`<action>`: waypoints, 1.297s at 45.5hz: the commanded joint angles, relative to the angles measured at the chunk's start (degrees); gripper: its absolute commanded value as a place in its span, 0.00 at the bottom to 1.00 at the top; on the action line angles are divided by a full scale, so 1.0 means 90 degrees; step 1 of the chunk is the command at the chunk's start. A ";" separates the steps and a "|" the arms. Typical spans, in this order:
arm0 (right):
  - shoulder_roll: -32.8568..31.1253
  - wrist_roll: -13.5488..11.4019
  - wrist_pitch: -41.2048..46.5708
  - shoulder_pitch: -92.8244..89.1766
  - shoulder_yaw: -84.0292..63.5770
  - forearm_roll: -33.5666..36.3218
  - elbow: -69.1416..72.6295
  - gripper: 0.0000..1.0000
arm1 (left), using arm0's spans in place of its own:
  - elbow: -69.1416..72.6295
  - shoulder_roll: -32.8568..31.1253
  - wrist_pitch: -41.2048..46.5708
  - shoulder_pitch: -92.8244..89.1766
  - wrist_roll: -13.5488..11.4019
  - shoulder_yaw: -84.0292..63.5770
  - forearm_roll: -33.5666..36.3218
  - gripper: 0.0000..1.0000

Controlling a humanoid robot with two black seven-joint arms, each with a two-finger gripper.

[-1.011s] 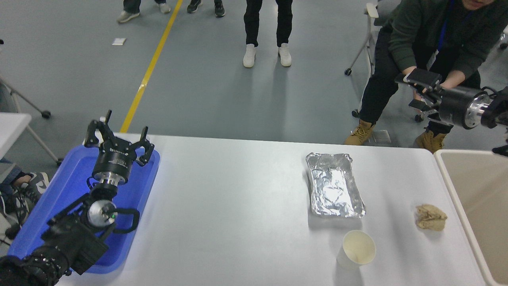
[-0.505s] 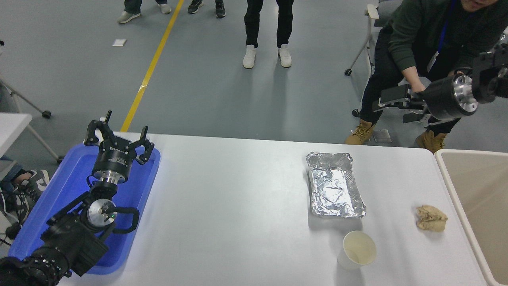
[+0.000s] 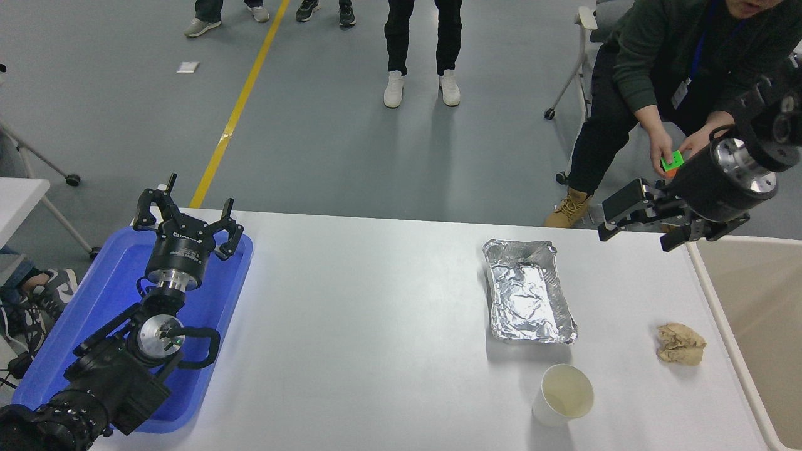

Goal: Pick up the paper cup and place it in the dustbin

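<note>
Above the counter's far right corner, the right hand (image 3: 639, 219) hangs open and empty, having swung nearer at the same height within the last second, off the bin (image 3: 720, 300) side. That reads as an approach starting. Well below and nearer, past the foil tray (image 3: 529, 291), the cup (image 3: 562, 394) stands upright, untouched. The left hand (image 3: 186, 220) stays parked, open, over the blue tray (image 3: 94, 313).

From my remote seat I see grey floor (image 3: 326, 144), a yellow floor line (image 3: 238, 106) running diagonally, a white table (image 3: 376, 326) filling the foreground, a wheeled chair (image 3: 579, 62) upper right, a second white table corner (image 3: 19, 194) at left, even overhead lighting.
</note>
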 commanded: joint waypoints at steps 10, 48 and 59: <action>0.0005 -0.0331 -0.0011 -0.0054 0.0214 -0.0059 0.0709 1.00 | 0.0000 0.0000 -0.0004 0.0007 0.0000 0.0000 0.0000 1.00; 0.0396 -0.0282 -0.2110 -0.2690 0.1045 -0.0420 0.0728 1.00 | 0.0000 0.0000 0.0005 0.0007 0.0000 0.0000 0.0000 1.00; 0.0601 -0.0282 -0.2755 -0.3355 0.1065 -0.0401 0.0572 1.00 | 0.0000 0.0000 -0.0004 0.0007 0.0000 0.0000 0.0000 1.00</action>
